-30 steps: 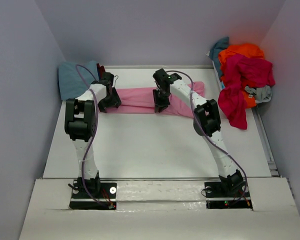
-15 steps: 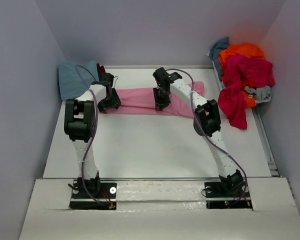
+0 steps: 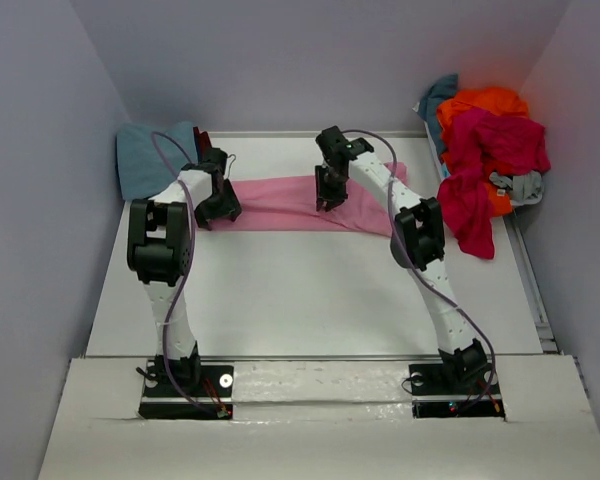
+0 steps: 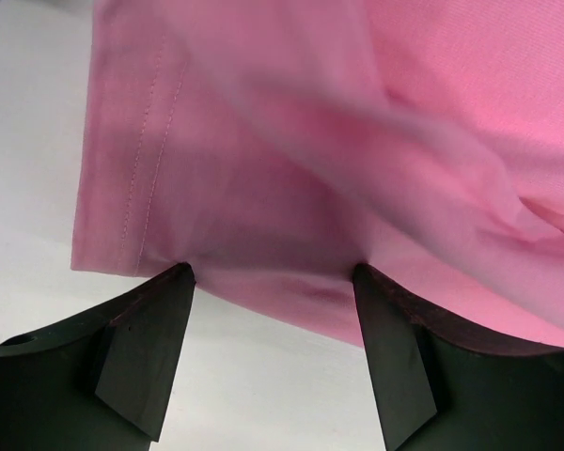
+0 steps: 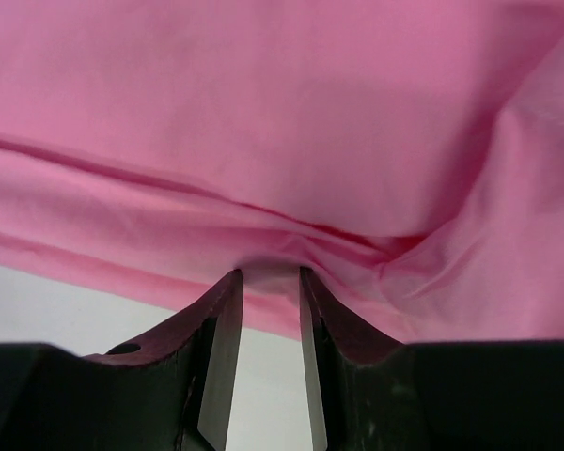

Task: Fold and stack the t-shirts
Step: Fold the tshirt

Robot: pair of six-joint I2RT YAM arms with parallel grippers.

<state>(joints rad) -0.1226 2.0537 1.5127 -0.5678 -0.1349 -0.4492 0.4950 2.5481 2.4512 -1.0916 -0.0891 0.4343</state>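
I see the pink t-shirt lying as a long band across the far table, around 12 o'clock. My left gripper sits at its 9 o'clock end, jaws spread wide and released, tips at the near hem. My right gripper has narrow jaws at a puckered fold mid-shirt; I cannot tell if cloth is caught. A blue t-shirt lies at 10 o'clock, and the heaped t-shirts at 2.
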